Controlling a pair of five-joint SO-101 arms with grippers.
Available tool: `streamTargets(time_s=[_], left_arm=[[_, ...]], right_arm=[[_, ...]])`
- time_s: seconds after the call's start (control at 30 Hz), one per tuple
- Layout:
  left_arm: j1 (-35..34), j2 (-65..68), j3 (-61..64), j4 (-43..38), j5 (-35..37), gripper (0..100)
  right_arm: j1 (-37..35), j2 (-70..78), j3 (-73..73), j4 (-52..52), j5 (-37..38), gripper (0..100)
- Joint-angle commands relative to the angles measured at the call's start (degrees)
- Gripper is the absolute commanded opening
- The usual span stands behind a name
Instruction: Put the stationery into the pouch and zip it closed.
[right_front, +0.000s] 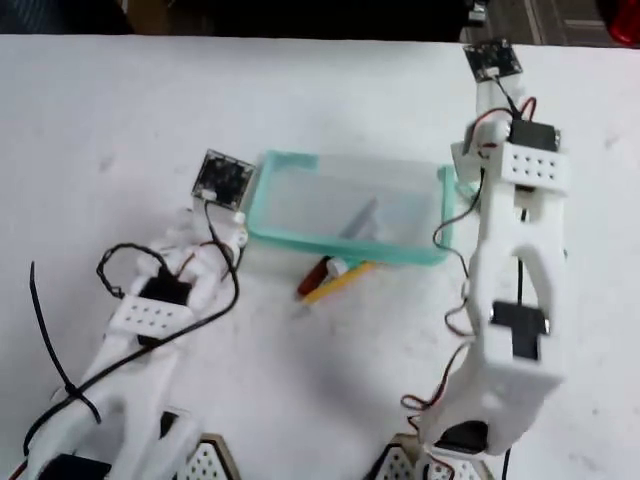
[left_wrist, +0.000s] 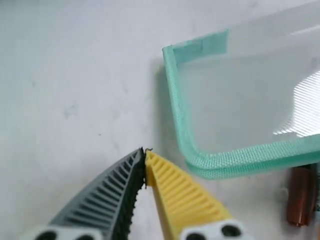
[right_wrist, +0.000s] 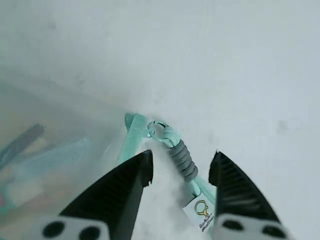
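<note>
A clear pouch with mint-green edging (right_front: 345, 210) lies in the middle of the white table, with something grey inside it. A yellow pencil and a red-brown stick (right_front: 330, 278) poke out at its near edge. My left gripper (left_wrist: 145, 152) hovers shut just off the pouch's corner (left_wrist: 172, 52), touching nothing; the red-brown stick (left_wrist: 301, 195) lies near that edge. My right gripper (right_wrist: 181, 162) stands open at the pouch's other end, its fingers either side of the grey-wrapped green zipper pull cord (right_wrist: 179, 156) with a small tag.
The table's far edge (right_front: 300, 38) runs along the back, with dark floor beyond. Cables hang off both arms. Bare white tabletop (right_front: 100, 130) lies to the left and behind the pouch.
</note>
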Motion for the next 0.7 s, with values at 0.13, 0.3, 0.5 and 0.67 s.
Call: streamTargets(time_s=[0.13,0.3,0.5,0.67], left_arm=[[-0.22,-0.92,-0.70,-2.46,-0.53,2],[-0.22,-0.92,-0.70,-2.46,-0.62,2],[-0.22,-0.92,-0.70,-2.55,-0.62,2],[-0.22,-0.92,-0.70,-2.55,-0.62,2]], right_arm=[[0.48,14.64,-13.19,5.05,7.38,18.4],[2.68,19.91,-17.41,5.05,7.65,18.4],[3.47,20.09,-17.76,9.01,7.74,18.4],[1.71,18.95,-17.49,10.24,7.82,18.3]])
